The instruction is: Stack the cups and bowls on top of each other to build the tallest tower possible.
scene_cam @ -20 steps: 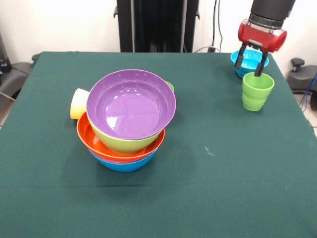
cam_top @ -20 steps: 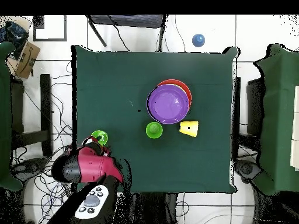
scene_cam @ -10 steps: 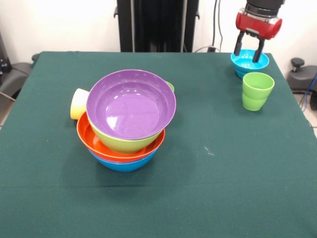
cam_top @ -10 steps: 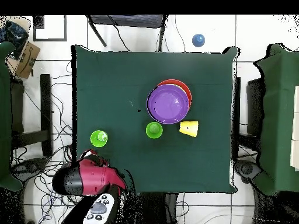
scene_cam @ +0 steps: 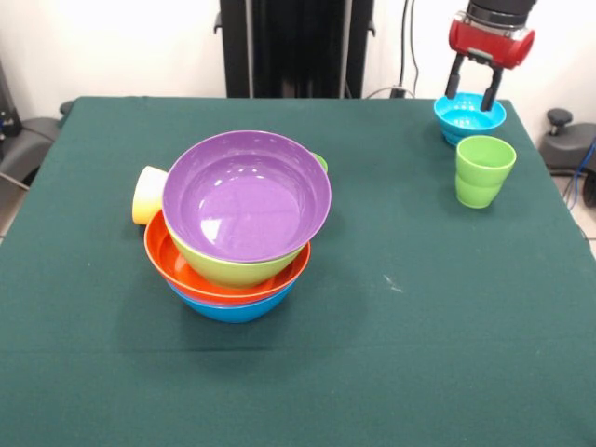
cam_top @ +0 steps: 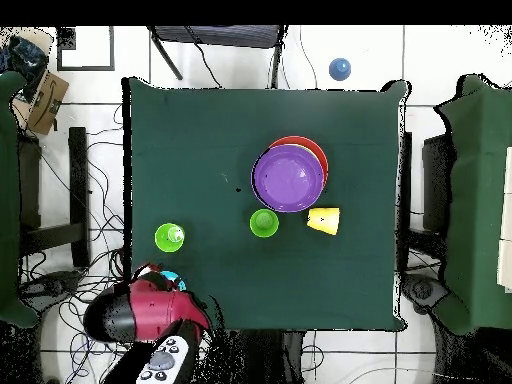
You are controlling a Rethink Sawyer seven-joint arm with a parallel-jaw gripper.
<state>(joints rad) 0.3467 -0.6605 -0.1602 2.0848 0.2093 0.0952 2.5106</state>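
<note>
The tower stands left of centre: a purple bowl [scene_cam: 247, 196] [cam_top: 288, 178] nested in a lime green bowl [scene_cam: 233, 268], then an orange bowl [scene_cam: 172, 261] and a blue bowl [scene_cam: 233, 309] at the bottom. A yellow cup [scene_cam: 147, 194] [cam_top: 323, 219] lies on its side against the tower. A green cup [cam_top: 264, 223] stands just behind the pile. A light green cup [scene_cam: 484, 170] [cam_top: 169, 237] stands upright at the far right. Behind it sits a small turquoise bowl [scene_cam: 469, 118]. My gripper [scene_cam: 472, 93] hangs open and empty just over that bowl.
In the overhead view the arm's red wrist [cam_top: 150, 305] covers most of the turquoise bowl at the table's corner. A blue ball [cam_top: 340, 68] lies on the floor beyond the table. The table edge [scene_cam: 545, 168] runs close beside the light green cup.
My gripper has drawn away from the light green cup, empty, and moved back over the turquoise bowl. The cups and bowls have not moved.
</note>
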